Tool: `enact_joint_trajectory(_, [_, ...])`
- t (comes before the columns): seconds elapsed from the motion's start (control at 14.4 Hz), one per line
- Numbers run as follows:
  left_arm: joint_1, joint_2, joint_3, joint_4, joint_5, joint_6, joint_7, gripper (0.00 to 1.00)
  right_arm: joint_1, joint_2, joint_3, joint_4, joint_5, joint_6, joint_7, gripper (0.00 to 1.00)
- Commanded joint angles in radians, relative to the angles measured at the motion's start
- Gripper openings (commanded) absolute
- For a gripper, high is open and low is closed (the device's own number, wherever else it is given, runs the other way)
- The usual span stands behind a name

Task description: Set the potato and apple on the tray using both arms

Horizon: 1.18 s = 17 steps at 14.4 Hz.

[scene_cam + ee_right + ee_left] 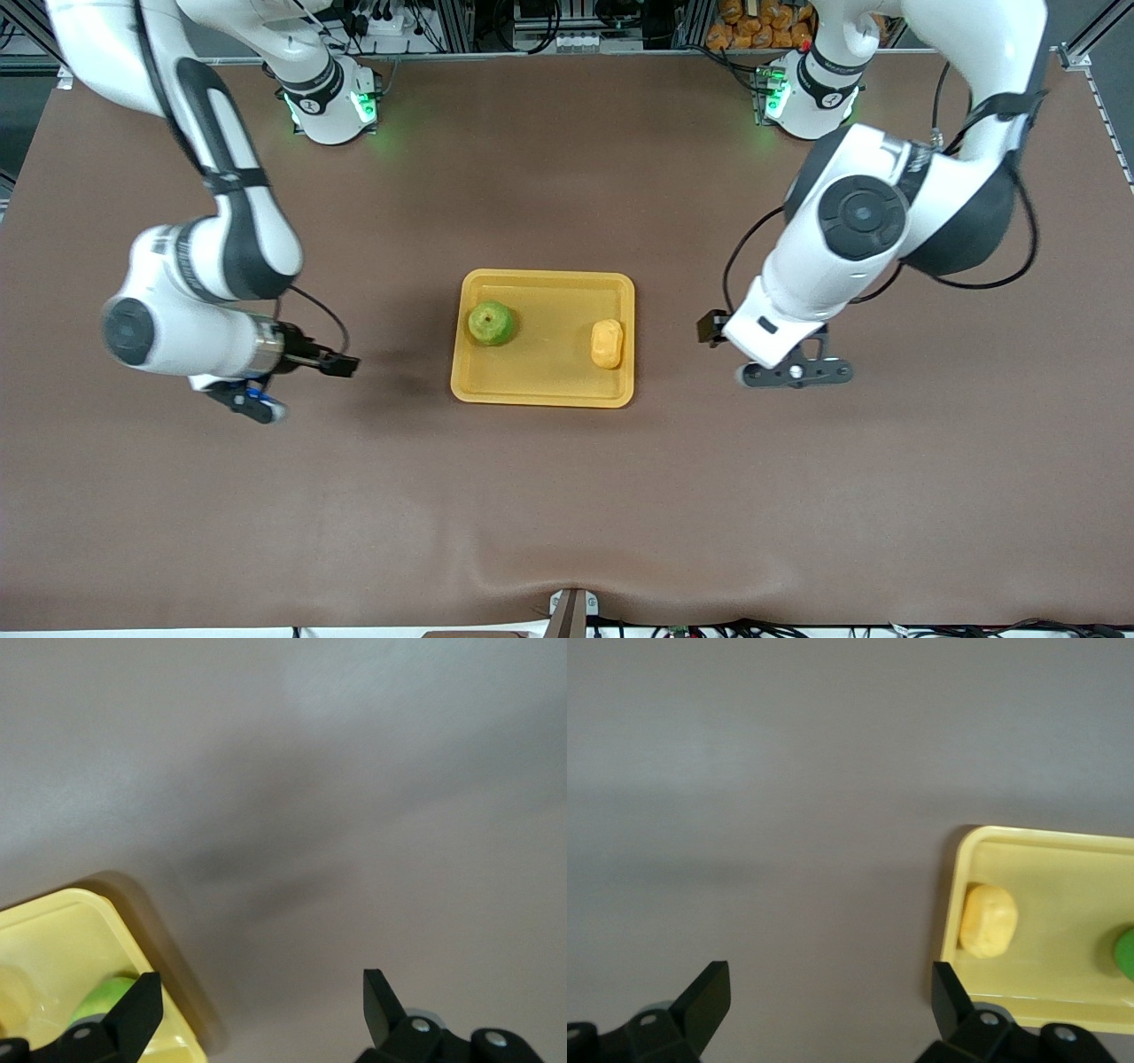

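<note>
The yellow-orange tray (542,276) lies at the table's middle. The green apple (492,322) sits in it at the right arm's end, and the oblong potato (607,343) lies in it at the left arm's end. My left gripper (797,372) is open and empty over bare table beside the tray's left-arm end. The left wrist view shows its fingers apart (831,997), with the potato (988,920), tray (1063,895) and apple's edge (1125,952). My right gripper (252,403) is open and empty over bare table beside the tray's right-arm end. The right wrist view (261,1005) shows the tray corner (62,921) and the apple (102,1001).
The brown table cover (567,496) spreads wide around the tray. The two arm bases (332,102) (806,97) glow green at the table's back edge. A small bracket (571,611) sits at the front edge. Orange packets (762,22) lie off the table near the left arm's base.
</note>
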Motion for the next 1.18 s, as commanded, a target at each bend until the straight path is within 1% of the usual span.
enact_joint_trajectory(0.0, [0.039, -0.086, -0.007, -0.021, -0.019, -0.08, 0.015, 1.0, -0.055, -0.165, 0.015, -0.133, 0.014, 0.016, -0.105, 1.0])
enact_joint_trajectory(0.07, [0.04, -0.106, -0.002, -0.02, -0.019, -0.109, 0.017, 1.0, -0.07, -0.182, 0.015, -0.141, 0.013, 0.017, -0.138, 1.0])
enact_joint_trajectory(0.21, [0.056, -0.148, -0.001, -0.02, -0.023, -0.147, 0.015, 1.0, -0.081, -0.21, 0.012, -0.141, -0.018, 0.031, -0.15, 1.0])
enact_joint_trajectory(0.28, [0.059, -0.163, -0.001, -0.021, -0.023, -0.166, 0.017, 1.0, -0.087, -0.24, 0.011, -0.141, -0.066, 0.03, -0.15, 1.0])
enact_joint_trajectory(0.35, [0.062, -0.179, -0.001, -0.02, -0.026, -0.193, 0.017, 1.0, -0.101, -0.273, 0.012, -0.141, -0.144, 0.022, -0.153, 1.0])
enact_joint_trajectory(0.42, [0.062, -0.195, 0.002, -0.02, -0.026, -0.206, 0.017, 1.0, -0.107, -0.297, 0.012, -0.141, -0.182, 0.008, -0.181, 1.0])
enact_joint_trajectory(0.55, [0.083, -0.231, 0.004, -0.024, -0.025, -0.222, 0.032, 1.0, -0.135, -0.346, 0.011, -0.138, -0.19, -0.021, -0.258, 1.0])
enact_joint_trajectory(0.69, [0.109, -0.243, -0.005, -0.024, -0.025, -0.273, 0.088, 1.0, -0.153, -0.382, 0.011, -0.121, -0.191, -0.053, -0.31, 1.0])
enact_joint_trajectory(0.76, [0.109, -0.267, -0.001, -0.029, -0.025, -0.278, 0.098, 1.0, -0.158, -0.385, 0.009, -0.098, -0.191, -0.081, -0.32, 1.0])
enact_joint_trajectory(0.97, [0.132, -0.297, 0.002, -0.036, -0.025, -0.278, 0.151, 1.0, -0.161, -0.38, 0.011, 0.012, -0.197, -0.208, -0.317, 1.0])
enact_joint_trajectory(1.11, [0.166, -0.304, -0.004, -0.044, -0.028, -0.278, 0.187, 1.0, -0.156, -0.38, 0.014, 0.063, -0.232, -0.219, -0.312, 1.0])
